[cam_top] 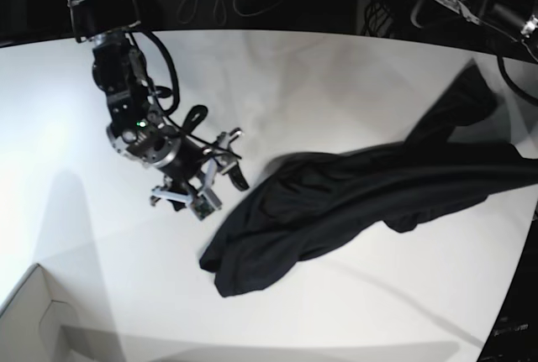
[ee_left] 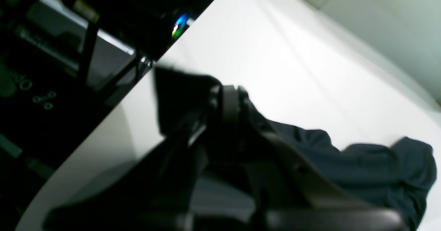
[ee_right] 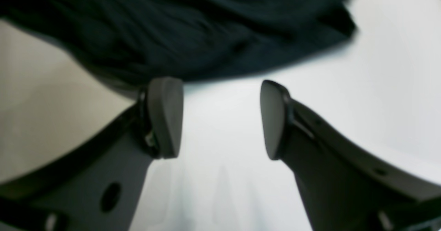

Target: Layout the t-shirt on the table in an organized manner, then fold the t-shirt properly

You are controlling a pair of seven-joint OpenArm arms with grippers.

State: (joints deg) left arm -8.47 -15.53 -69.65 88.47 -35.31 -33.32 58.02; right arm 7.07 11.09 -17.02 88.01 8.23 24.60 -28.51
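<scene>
While seemingly pinched by left gripper [ee_left: 229,103]: t-shirt [cam_top: 353,194]

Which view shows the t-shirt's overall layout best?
The base view: most of the t-shirt lies crumpled diagonally across the table. The right wrist view shows only a blurred edge; the left wrist view shows one bunched part.

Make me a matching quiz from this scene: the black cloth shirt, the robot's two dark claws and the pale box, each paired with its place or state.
Things:
1. black fabric t-shirt
2. right gripper
3. left gripper
4. pale cardboard box

Place or state:
A. open, nothing between its jaws
B. shut on dark cloth
C. bottom-left corner of the base view
D. crumpled across the smooth white table

Pairs: 1-D, 2-A, 3-B, 4-C
</scene>
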